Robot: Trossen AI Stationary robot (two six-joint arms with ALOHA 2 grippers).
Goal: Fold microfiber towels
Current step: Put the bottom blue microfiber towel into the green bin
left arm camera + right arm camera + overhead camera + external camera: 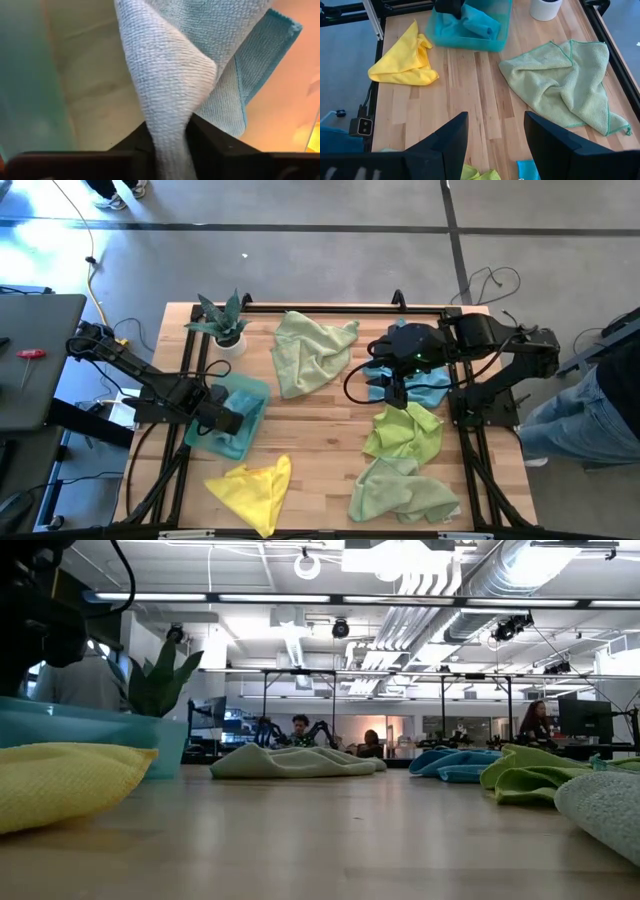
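A blue microfiber towel (475, 22) lies in a clear teal bin (255, 388) at the table's left. My left gripper (235, 420) points down into the bin and is shut on that towel (200, 45). A yellow towel (255, 490) lies crumpled at the near edge, and a pale green one (310, 350) is spread at the far middle. On the right lie more blue towels (425, 388) and two green ones (400, 430). My right gripper (495, 145) hangs open above the blue towels on the right, touching nothing. My left gripper pinches a rounded fold of the blue towel (170, 135) between its two fingers, so more than one layer. The fingers come from above, pointing steeply down. Beyond the fingers the cloth fans out slack, its hemmed corner (280, 35) free; it rests in the bin.
A small spiky potted plant (225, 328) in a white pot stands at the far left of the table, beside the bin. Black frame rails (470, 450) run along the table's sides. Bare wood (310, 430) shows in the middle. People sit in the room beyond.
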